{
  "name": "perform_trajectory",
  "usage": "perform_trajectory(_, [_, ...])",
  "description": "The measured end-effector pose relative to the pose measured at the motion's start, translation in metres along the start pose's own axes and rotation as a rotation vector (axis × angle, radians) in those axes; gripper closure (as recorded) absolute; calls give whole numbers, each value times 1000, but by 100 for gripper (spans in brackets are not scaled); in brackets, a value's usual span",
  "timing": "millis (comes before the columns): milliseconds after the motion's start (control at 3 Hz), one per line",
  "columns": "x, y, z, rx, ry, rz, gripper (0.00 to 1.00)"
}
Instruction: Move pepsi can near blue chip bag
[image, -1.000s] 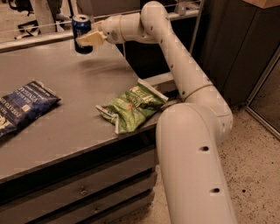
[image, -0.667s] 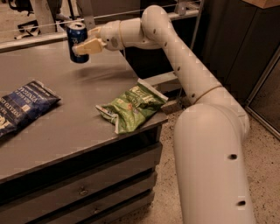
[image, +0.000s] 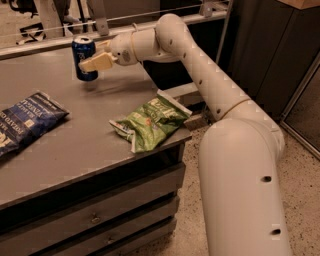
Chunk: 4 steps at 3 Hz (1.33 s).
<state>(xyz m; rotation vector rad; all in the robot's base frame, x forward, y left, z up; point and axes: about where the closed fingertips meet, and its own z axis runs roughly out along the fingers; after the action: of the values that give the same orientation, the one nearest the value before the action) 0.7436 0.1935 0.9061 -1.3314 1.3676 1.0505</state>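
- Blue bag (image: 27, 122): lies flat at the left edge of the surface (image: 75, 145), partly cut off from where I stand. Its white print I can't read for sure.
- Can (image: 81, 50): upright at the far side of the surface, well apart from the blue bag. A second ago it was higher and further right. It has come left and down, so it is now low over the surface (whether it touches, I can't tell). I judge the carry under way but not finished, with a fair stretch left to the bag. Its lettering is too small to read.
- Tool (image: 91, 56): clenched around the can's middle, one pale finger across the front.
- Green bag (image: 152, 120): crumpled at the near right corner, untouched and out of the can's path. Its label isn't legible.
- Arm (image: 200, 65): reaches in from the right.
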Motion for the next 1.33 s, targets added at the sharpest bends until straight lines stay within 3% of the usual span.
perform_trajectory(333, [0,15,14,-45,31,-30,100])
perform_trajectory(1000, [-4,76,44,-195,144,-119,100])
perform_trajectory(1333, [10,90,49,-234,181,-128,100])
